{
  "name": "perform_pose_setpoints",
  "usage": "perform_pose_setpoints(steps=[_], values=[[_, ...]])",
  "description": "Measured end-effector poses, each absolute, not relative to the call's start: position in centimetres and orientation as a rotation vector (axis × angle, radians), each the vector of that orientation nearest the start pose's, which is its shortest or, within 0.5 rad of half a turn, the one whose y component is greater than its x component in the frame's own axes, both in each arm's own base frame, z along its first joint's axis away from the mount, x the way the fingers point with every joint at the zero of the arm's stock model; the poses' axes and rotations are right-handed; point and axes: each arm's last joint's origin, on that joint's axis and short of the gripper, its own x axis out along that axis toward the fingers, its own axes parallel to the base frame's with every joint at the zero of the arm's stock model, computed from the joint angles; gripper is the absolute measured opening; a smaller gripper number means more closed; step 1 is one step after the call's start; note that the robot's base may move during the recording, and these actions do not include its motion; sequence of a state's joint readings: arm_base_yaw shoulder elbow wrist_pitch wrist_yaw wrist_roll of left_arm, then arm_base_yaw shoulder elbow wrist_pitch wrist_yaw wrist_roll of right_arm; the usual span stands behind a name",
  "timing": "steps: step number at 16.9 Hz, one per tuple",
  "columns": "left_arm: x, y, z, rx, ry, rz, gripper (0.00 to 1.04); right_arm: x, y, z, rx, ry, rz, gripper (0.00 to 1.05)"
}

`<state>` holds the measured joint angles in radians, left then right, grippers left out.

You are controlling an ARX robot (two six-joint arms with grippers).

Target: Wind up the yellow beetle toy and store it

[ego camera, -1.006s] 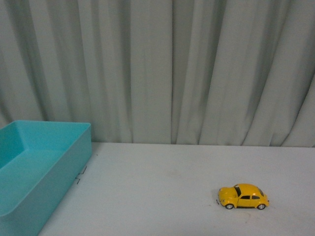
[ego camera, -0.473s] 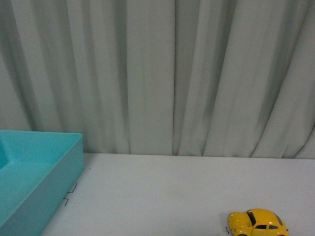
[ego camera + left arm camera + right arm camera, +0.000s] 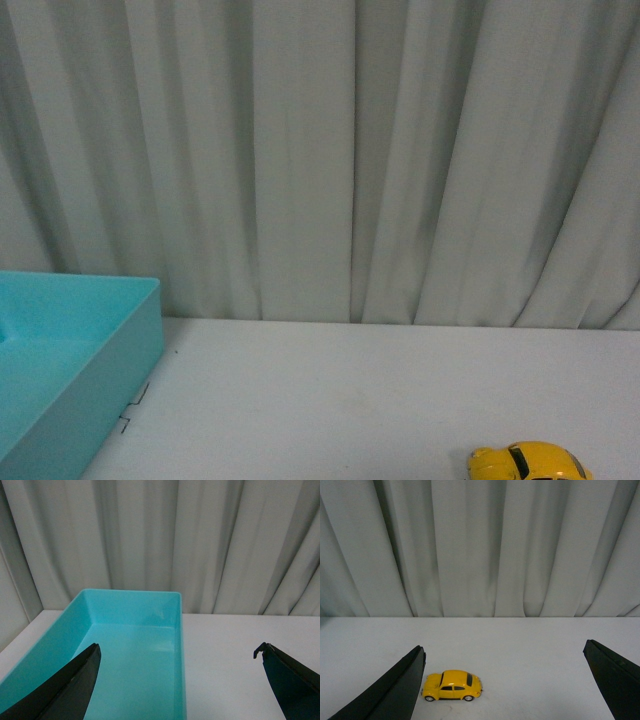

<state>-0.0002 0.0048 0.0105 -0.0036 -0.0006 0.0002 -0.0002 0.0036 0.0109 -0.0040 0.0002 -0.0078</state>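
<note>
glossy rounded yellow beetle toy (image 3: 452, 685), matte tbl (image 3: 545, 645); left gripper (image 3: 177, 649), right gripper (image 3: 504, 646) spread.

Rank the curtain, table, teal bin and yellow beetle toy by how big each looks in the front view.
Largest to smallest:
1. curtain, filling most of the frame
2. table
3. teal bin, cut off at the left edge
4. yellow beetle toy, cropped by the bottom edge

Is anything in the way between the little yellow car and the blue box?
No, nothing that shows. The yellow beetle toy sits on the white table, the turquoise box stands off to its left, and only bare tabletop lies between them.
</note>
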Motion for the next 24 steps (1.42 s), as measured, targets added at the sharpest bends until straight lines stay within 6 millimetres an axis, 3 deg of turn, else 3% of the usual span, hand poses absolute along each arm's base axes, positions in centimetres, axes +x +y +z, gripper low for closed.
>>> perform_pose_setpoints(steps=[11,12,14,16,18,20,22,24], values=[[9.7,0.0,16.6,0.0,-0.002,0.0,0.98,9.7,0.0,16.6,-0.001,0.004,-0.01,0.98],[9.7,0.0,16.6,0.0,-0.002,0.001,0.98,9.9,0.0,16.3,0.071,0.108,-0.142,0.98],[9.7,0.0,16.6,0.0,-0.002,0.0,0.98,11.1,-3.1,16.2,0.294,0.091,-0.482,0.98],[9.7,0.0,16.6,0.0,-0.002,0.0,0.98,12.6,-6.5,17.5,0.334,0.017,-0.521,0.98],[9.7,0.0,16.6,0.0,-0.001,0.002,0.98,15.8,-10.2,19.2,0.271,-0.021,-0.502,0.98],[9.7,0.0,16.6,0.0,-0.002,0.0,0.98,21.5,-12.7,20.4,0.177,0.011,-0.398,0.98],[9.7,0.0,16.6,0.0,-0.002,0.001,0.98,28.2,-13.9,19.6,0.095,0.122,-0.217,0.98],[9.7,0.0,16.6,0.0,-0.002,0.0,0.98,33.5,-13.3,19.2,0.009,0.193,0.049,0.98]])
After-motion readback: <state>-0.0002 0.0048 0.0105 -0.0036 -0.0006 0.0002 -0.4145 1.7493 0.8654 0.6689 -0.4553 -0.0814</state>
